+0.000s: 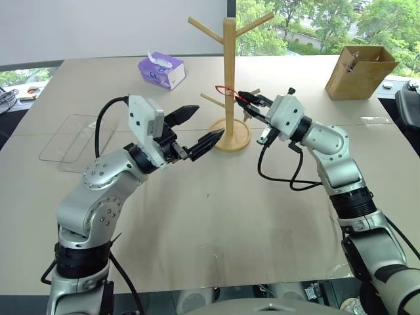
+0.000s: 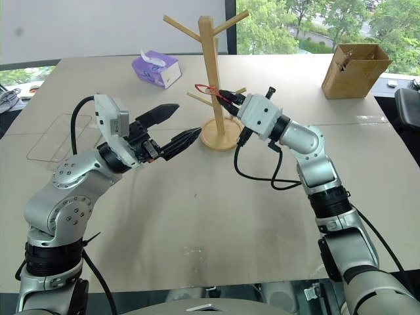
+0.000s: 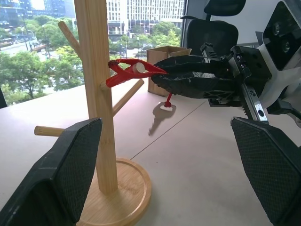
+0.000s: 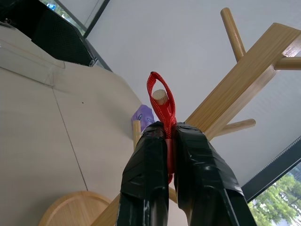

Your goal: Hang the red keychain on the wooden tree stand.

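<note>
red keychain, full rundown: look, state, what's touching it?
The red keychain is a thin red strap loop with a small metallic-looking key dangling below on a short red link. The right gripper is shut on the strap. The loop's open end encircles the tip of a peg on the wooden tree stand. The key hangs free above the table, touching nothing.

One light-wood tree stand (image 1: 229, 79) with six pegs, one red loop keychain (image 3: 129, 71), one purple tissue box (image 1: 161, 70) at eleven o'clock, one brown cardboard box (image 1: 359, 71) at one o'clock, one clear plastic tray (image 1: 71, 140) at nine.
</note>
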`<control>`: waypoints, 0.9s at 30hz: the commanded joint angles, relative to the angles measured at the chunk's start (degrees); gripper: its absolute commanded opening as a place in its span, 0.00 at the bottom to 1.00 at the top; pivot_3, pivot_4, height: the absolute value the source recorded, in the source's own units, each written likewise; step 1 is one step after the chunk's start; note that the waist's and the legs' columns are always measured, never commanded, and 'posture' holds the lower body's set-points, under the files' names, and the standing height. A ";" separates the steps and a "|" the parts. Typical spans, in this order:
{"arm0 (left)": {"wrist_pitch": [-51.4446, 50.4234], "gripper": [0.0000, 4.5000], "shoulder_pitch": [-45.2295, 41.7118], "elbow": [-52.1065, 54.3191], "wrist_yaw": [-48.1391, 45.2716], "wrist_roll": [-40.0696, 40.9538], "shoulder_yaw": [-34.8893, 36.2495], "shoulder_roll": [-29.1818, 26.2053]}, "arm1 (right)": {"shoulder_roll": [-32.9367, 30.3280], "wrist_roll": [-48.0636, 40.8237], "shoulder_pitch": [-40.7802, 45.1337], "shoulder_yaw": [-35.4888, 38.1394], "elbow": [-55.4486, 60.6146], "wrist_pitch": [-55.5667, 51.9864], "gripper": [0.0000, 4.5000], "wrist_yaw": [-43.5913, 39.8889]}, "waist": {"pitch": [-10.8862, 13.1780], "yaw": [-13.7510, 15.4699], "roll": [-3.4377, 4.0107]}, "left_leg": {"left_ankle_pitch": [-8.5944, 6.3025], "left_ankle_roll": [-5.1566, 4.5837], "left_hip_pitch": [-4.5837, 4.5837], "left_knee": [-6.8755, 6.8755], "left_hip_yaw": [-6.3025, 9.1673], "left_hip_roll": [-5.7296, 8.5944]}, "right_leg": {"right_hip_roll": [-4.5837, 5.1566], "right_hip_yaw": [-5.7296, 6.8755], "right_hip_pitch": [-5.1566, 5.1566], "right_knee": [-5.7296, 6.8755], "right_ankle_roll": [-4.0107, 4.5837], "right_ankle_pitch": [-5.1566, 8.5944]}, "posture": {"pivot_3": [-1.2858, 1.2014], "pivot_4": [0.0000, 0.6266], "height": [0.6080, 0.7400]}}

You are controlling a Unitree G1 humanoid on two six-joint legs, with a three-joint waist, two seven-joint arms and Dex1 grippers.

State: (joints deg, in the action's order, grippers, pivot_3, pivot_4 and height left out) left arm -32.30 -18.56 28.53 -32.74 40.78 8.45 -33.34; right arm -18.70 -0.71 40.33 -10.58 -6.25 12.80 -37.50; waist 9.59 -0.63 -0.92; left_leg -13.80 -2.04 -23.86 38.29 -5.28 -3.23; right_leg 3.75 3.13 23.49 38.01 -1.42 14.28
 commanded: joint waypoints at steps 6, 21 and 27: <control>1.39 1.00 -0.79 0.91 -0.25 -0.29 0.81 0.51 | 0.99 1.94 2.67 0.94 -3.39 1.96 0.01 3.24 | 0.00 -0.04 0.00 | 0.00 0.00 0.00 0.00 -0.01 0.00 | 0.00 0.00 0.00 0.01 0.00 0.00 | 0.52 0.24 1.00; 1.44 1.00 -0.42 0.72 0.16 -0.10 1.12 1.20 | 2.36 -0.66 1.86 3.14 -5.67 2.44 0.73 4.50 | 0.00 -0.08 0.00 | 0.00 0.00 0.00 -0.01 -0.04 0.00 | 0.03 -0.02 0.00 0.00 0.00 0.00 | 0.52 0.24 1.00; 1.49 1.00 0.87 -0.31 3.07 -0.32 1.79 4.13 | -0.85 -4.47 -6.36 6.37 0.27 -1.46 0.83 3.34 | 0.00 0.05 0.00 | 0.00 0.00 0.00 -0.02 -0.03 0.01 | 0.07 -0.01 -0.01 -0.01 0.00 0.00 | 0.52 0.24 1.00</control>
State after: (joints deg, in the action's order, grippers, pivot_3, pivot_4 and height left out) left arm -31.93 -18.09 28.08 -31.22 40.61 8.66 -29.88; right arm -18.34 -3.17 35.50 -7.20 -9.41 12.53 -34.24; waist 9.59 -0.59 -0.92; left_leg -13.80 -2.05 -23.87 38.27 -5.31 -3.22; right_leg 3.83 3.12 23.48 38.00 -1.43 14.28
